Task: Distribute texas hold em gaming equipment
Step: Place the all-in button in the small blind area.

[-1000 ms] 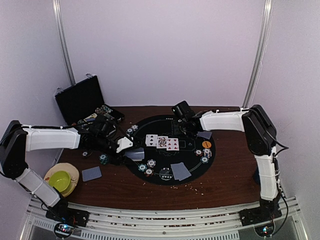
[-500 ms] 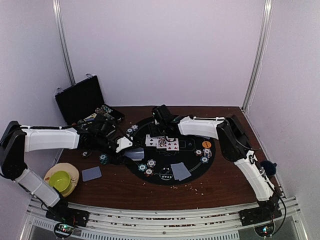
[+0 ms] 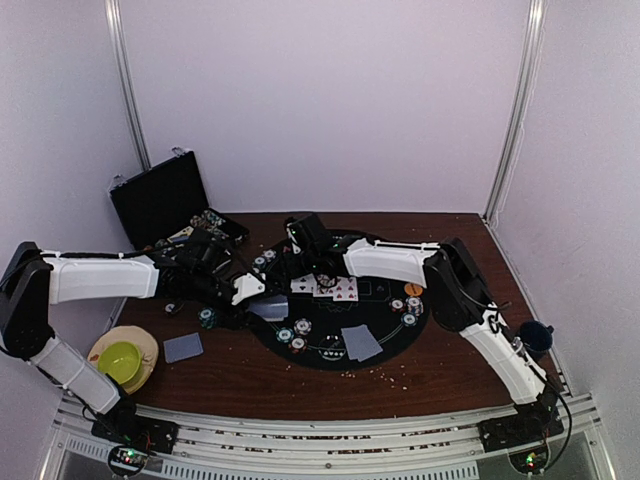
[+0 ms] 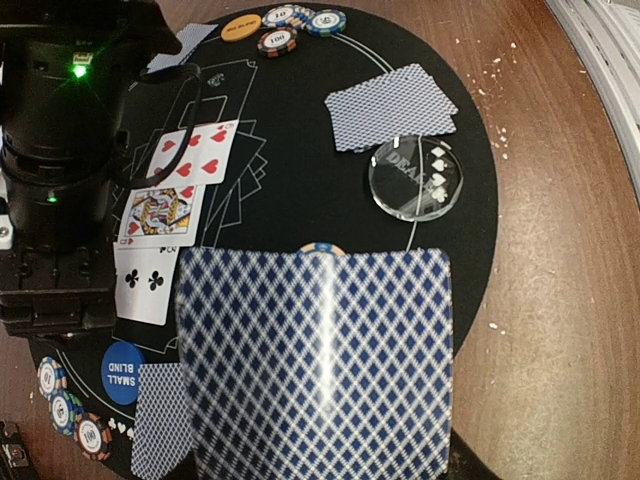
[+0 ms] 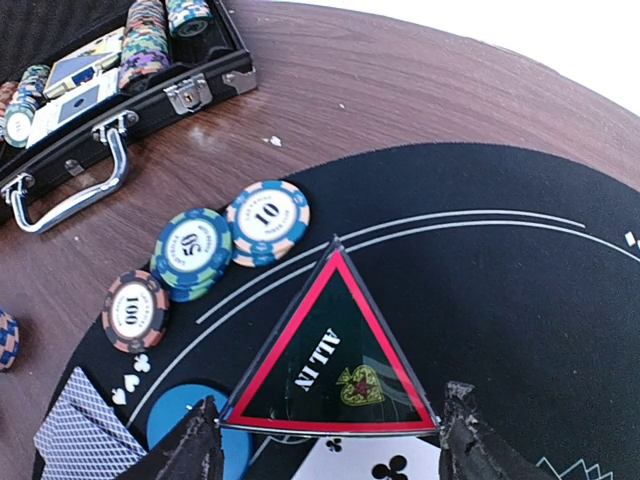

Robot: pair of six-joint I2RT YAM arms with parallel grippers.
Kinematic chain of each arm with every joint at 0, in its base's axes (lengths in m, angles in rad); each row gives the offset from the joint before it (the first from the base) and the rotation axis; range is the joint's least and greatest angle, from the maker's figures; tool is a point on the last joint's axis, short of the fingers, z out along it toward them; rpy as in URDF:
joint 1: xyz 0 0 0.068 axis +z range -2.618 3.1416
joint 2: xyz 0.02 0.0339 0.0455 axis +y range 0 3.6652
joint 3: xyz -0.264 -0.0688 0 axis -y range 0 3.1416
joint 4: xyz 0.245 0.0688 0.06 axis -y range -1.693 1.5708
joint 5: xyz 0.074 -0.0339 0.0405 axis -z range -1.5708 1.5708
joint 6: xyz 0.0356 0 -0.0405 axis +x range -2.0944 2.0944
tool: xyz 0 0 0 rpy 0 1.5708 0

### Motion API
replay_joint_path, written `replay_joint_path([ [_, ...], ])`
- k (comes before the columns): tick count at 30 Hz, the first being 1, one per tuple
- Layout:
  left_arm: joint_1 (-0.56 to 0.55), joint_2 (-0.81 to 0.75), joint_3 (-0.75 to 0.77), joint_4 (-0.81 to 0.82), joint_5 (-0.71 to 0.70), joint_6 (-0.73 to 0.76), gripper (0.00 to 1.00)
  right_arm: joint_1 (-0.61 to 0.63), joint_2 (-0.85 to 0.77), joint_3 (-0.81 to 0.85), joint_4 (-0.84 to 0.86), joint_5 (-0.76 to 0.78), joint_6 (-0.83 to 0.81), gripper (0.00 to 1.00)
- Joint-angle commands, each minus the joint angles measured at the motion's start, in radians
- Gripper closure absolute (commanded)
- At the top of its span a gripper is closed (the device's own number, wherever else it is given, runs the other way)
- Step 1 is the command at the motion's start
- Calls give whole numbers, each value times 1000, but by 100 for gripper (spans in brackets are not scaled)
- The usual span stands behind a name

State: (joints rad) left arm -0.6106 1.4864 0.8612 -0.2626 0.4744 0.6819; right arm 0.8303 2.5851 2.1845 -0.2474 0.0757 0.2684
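Left tool (image 3: 254,299) grips a face-down card (image 4: 315,370); right tool (image 5: 330,436) seemingly clamps the triangle (image 5: 335,360), apex forward.

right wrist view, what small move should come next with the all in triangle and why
Probably lower the right gripper toward the black mat to set the ALL IN triangle down. The triangle looks clamped between the fingers over the mat. The 10 chip and 50 chip lie clear to its left. Its base overlaps a club card, so go gently.
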Motion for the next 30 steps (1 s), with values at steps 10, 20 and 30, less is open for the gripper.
replay_joint_path([
  [10, 1, -17, -1, 31, 9, -2, 47, 13, 74, 92, 49, -5, -35, 33],
  [20, 0, -14, -1, 31, 9, -1, 47, 16, 105, 122, 75, -16, -34, 32],
  [30, 1, -11, -1, 33, 6, -2, 47, 20, 117, 136, 80, -24, -32, 30],
])
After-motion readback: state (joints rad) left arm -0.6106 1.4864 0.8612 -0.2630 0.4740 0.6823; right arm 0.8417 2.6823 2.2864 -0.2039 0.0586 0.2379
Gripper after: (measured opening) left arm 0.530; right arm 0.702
